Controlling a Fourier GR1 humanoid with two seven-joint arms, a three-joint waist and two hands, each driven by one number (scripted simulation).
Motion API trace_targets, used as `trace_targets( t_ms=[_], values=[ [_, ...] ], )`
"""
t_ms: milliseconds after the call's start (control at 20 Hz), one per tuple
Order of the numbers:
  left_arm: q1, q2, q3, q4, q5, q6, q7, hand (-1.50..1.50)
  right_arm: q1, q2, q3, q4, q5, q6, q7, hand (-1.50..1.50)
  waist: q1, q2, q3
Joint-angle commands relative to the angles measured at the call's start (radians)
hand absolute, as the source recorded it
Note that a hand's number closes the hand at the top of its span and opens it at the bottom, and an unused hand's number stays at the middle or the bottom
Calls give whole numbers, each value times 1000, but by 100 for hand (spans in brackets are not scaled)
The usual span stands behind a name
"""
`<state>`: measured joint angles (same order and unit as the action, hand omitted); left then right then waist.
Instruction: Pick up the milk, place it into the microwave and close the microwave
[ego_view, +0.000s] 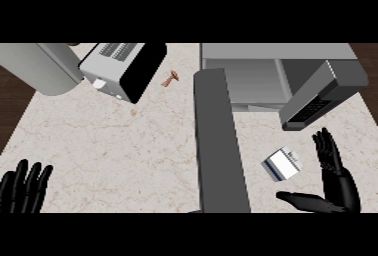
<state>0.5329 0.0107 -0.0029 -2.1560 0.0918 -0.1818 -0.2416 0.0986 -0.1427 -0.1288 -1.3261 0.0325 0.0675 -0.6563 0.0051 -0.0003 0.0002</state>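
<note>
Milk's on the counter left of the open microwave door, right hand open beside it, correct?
No: the head view shows the milk on the counter right of the open microwave door, with the right hand open beside it.

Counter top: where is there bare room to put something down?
The widest bare patch lies below the toaster, between the left hand and the long grey door. Right of that door it is crowded: milk, right hand and microwave sit close.
</note>
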Motion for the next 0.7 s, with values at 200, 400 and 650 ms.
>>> trace_targets(
  t_ms=[200,400,650],
  values=[
    [92,-1,-6,-46,8,-39,-36,-150,-71,-8,-9,249,44,14,-114,-150,4,0,0],
    [25,31,56,-38,65,-40,26,-150,-168,-40,-60,421,47,6,-189,-150,5,1,1],
    [36,-6,25,-4,22,-32,-28,-150,-248,-51,-83,586,70,-34,-255,-150,4,1,0]
  ],
)
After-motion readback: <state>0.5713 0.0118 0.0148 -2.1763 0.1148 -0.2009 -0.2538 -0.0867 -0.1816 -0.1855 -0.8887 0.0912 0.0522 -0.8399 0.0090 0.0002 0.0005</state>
